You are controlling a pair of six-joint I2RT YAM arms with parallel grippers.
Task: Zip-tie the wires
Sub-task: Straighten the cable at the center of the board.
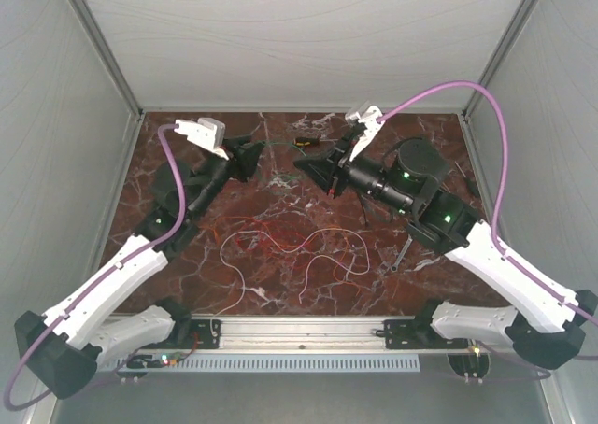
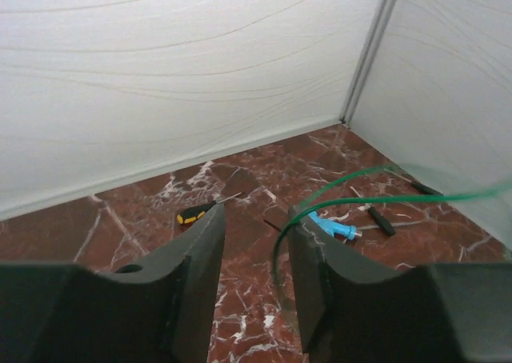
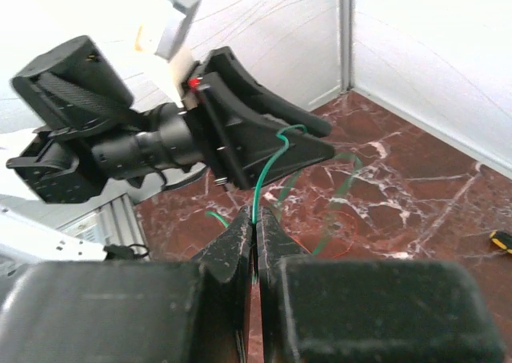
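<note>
Several thin wires (image 1: 291,241), white, red and orange, lay in loose loops on the marble table (image 1: 177,256), ungathered, nothing around them. On the near side of that tangle ran the aluminium rail (image 1: 299,329) carrying both arm bases. Just right of the tangle a short dark stick (image 1: 402,254) lay beside the right arm, too small to identify.

Beyond the tangle the two arms met above the table. The right gripper (image 3: 254,219) had its jaws pressed together, pinching a green strand (image 2: 275,247) at their tips. The strand rose from the pinch and arced across to the left gripper (image 2: 256,219). Its jaws stood spread, with the strand passing close along the inner face of one finger, not clamped. Likely reading: the right side held the strand up and steady so the left could close on it for a second hold, a start on bundling.

Farther beyond the tangle a black-and-yellow tool (image 2: 194,213) lay on the marble. Beyond and right of the tangle sat a small blue piece (image 2: 332,228). Just beside it was a thin black strip, probably the zip tie (image 2: 381,220), flat on the table with neither gripper on it. The right arm's bulk sat between tangle and tie, so fetching the tie would likely mean reaching around. Farthest from the tangle stood the white back wall (image 1: 299,41).
</note>
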